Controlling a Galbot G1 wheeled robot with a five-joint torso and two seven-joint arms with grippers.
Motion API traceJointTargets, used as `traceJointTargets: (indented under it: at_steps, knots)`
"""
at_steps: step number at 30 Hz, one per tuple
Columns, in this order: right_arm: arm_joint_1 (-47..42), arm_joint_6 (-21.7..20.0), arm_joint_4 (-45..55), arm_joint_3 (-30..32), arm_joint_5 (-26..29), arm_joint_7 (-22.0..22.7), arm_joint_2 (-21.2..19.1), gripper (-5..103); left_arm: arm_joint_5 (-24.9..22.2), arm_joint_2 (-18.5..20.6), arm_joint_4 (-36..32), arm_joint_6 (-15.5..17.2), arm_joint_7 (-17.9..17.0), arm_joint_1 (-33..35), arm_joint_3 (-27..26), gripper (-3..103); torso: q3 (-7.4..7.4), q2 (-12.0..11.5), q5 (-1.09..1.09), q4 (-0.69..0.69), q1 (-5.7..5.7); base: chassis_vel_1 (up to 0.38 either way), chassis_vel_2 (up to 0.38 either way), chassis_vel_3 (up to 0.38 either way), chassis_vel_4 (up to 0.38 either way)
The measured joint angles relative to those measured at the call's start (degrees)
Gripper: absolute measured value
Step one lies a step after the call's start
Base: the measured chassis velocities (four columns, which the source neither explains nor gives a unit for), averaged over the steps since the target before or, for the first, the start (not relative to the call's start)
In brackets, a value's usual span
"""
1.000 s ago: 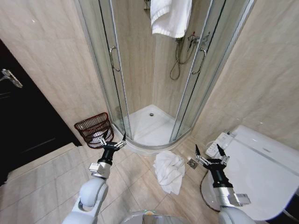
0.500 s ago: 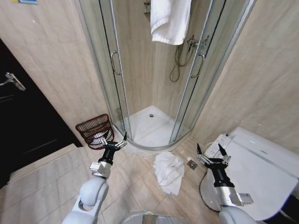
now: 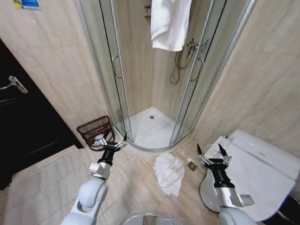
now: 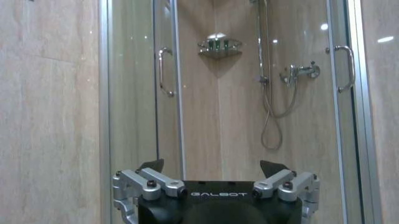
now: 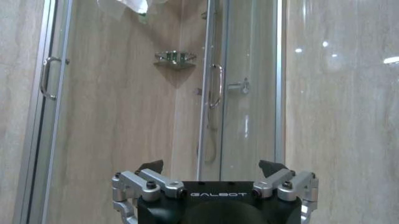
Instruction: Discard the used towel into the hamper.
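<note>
A crumpled white towel (image 3: 169, 173) lies on the tiled floor in front of the shower, between my two arms. The hamper (image 3: 96, 132), a small dark reddish-brown wire basket, stands on the floor at the left by the shower's glass wall, with something white inside. My left gripper (image 3: 115, 138) is held up open just in front of the hamper, nothing between its fingers (image 4: 212, 166). To the right of the towel, beside the toilet, my right gripper (image 3: 209, 151) is raised and open, also empty (image 5: 212, 165).
A curved glass shower enclosure (image 3: 154, 84) stands straight ahead, with another white towel (image 3: 169, 21) hung over its top. A white toilet (image 3: 262, 168) is at the right, a black door (image 3: 23, 126) at the left. A floor drain (image 3: 192, 165) lies by the towel.
The whole picture has shifted slightly down, so the camera has moved. Both arms, the towel on the floor and the hamper keep their places.
</note>
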Motion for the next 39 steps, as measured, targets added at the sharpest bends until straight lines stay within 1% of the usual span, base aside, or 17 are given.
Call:
traceJointTargets:
  at_steps: [4,5,10,13,16,17,20,21,22,24,27,32,34,35,38,39]
  knots:
    - [-1.11,-0.02,0.95,0.39,-0.18,-0.20,-0.15,100,-0.41,0.03,0.30,0.32,0.02,-0.55,0.10,100,0.65,1.25,-0.01,0.00,0.60,0.000,0.000,0.000,0.000]
    - [-1.40,-0.59,1.65,0.38,0.44,-0.21,-0.28,100,-1.27,0.23,0.33,1.35,-0.04,-1.16,0.61,100,1.21,2.31,0.00,-0.01,1.08,0.000,0.000,0.000,0.000]
    - [-1.12,-0.74,2.03,0.15,0.41,-0.24,0.38,100,-1.32,0.52,-0.51,1.68,-0.04,-0.80,0.44,100,2.06,3.82,0.00,0.00,1.77,0.000,0.000,0.000,0.000]
    - [-1.25,-0.74,2.14,-0.05,0.20,-0.26,0.50,100,-1.32,0.49,-0.64,1.57,0.01,-0.40,0.22,100,2.39,4.40,0.00,0.00,2.02,0.026,-0.022,-0.066,0.074]
    - [-1.27,-0.78,2.56,-0.04,-0.29,-0.47,0.78,100,-1.33,0.45,-0.62,0.98,0.22,-0.16,-0.29,100,3.03,5.63,0.01,0.00,2.59,0.084,-0.071,-0.097,0.092]
    - [-1.27,-0.78,2.56,-0.04,-0.29,-0.47,0.78,100,-1.33,0.45,-0.62,0.98,0.22,-0.16,-0.29,100,3.03,5.63,0.01,0.00,2.59,0.090,-0.095,-0.107,0.078]
    - [-1.28,-1.03,3.17,0.32,-0.30,-0.47,0.78,100,-1.33,0.49,-0.45,0.82,0.46,-0.37,-0.32,100,3.61,6.68,0.00,0.00,3.05,0.132,-0.096,-0.112,0.097]
    - [-1.28,-1.03,3.17,0.32,-0.30,-0.47,0.78,100,-1.33,0.49,-0.45,0.82,0.46,-0.37,-0.32,100,3.61,6.68,0.00,0.00,3.05,0.144,-0.097,-0.110,0.102]
    - [-1.36,-1.07,3.38,0.50,-0.30,-0.47,0.80,100,-1.33,0.52,-0.41,0.80,0.53,-0.55,-0.02,100,3.99,7.38,0.00,0.00,3.34,0.162,-0.122,-0.102,0.096]
    - [-1.38,-1.07,3.39,0.51,-0.30,-0.47,0.81,100,-1.33,0.53,-0.41,0.79,0.53,-0.57,0.04,100,4.07,7.52,0.00,0.00,3.40,0.162,-0.136,-0.102,0.096]
    - [-1.79,-0.91,3.43,0.37,-0.52,-0.46,1.05,100,-1.28,0.55,-0.40,0.73,0.60,-0.54,0.39,100,4.90,9.07,0.00,0.01,4.11,0.100,-0.125,-0.074,0.086]
    - [-1.85,-0.86,3.43,0.31,-0.71,-0.44,1.16,100,-1.27,0.58,-0.28,0.56,0.62,-0.50,0.35,100,5.49,10.11,0.00,0.00,4.63,0.069,-0.080,-0.088,0.090]
    - [-1.86,-0.93,3.54,0.33,-0.78,-0.39,1.21,100,-1.28,0.54,-0.23,0.45,0.63,-0.51,0.37,100,5.92,10.93,0.01,-0.02,5.04,0.048,-0.063,-0.103,0.094]
    - [-1.86,-0.93,3.54,0.33,-0.78,-0.39,1.21,100,-1.28,0.54,-0.23,0.45,0.63,-0.51,0.37,100,5.92,10.93,0.01,-0.02,5.04,0.041,-0.063,-0.103,0.090]
    - [-1.80,-1.02,3.58,0.28,-1.21,-0.33,1.29,100,-1.24,0.27,-0.14,0.26,0.69,-0.44,0.43,100,6.60,12.18,-0.01,-0.01,5.58,0.066,-0.055,-0.079,0.078]
    - [-1.80,-1.02,3.58,0.28,-1.21,-0.33,1.29,100,-1.24,0.27,-0.14,0.26,0.69,-0.44,0.43,100,6.60,12.18,-0.01,-0.01,5.58,0.085,-0.053,-0.072,0.074]
